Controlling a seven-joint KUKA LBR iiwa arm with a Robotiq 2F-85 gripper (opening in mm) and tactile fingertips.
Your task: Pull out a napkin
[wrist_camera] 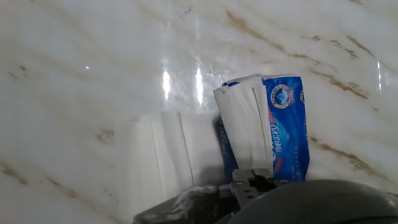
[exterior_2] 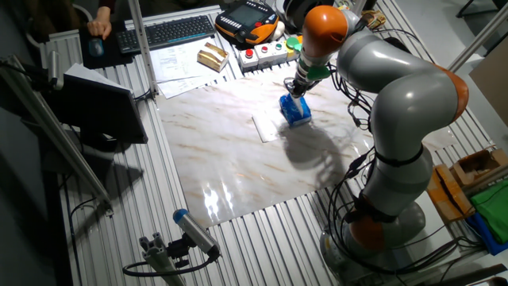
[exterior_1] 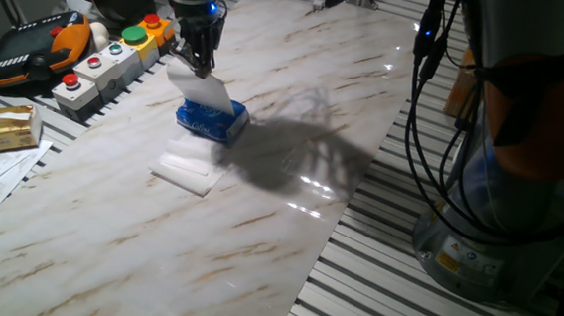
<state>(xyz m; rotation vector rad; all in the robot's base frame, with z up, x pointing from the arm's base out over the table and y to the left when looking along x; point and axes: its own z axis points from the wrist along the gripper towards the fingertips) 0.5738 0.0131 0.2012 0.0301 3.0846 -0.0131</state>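
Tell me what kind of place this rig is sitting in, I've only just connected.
Most likely a robotics lab workbench. Signs: a slatted aluminium table topped with a marble-patterned board, a row of coloured push-button boxes beside a teach pendant, and a keyboard with papers at the far edge.

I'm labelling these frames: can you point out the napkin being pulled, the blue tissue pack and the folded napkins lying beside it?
napkin (exterior_1: 199,86), one fixed view, middle of the raised sheet.
blue tissue pack (exterior_1: 210,123), one fixed view, front face.
folded napkins (exterior_1: 188,163), one fixed view, top.
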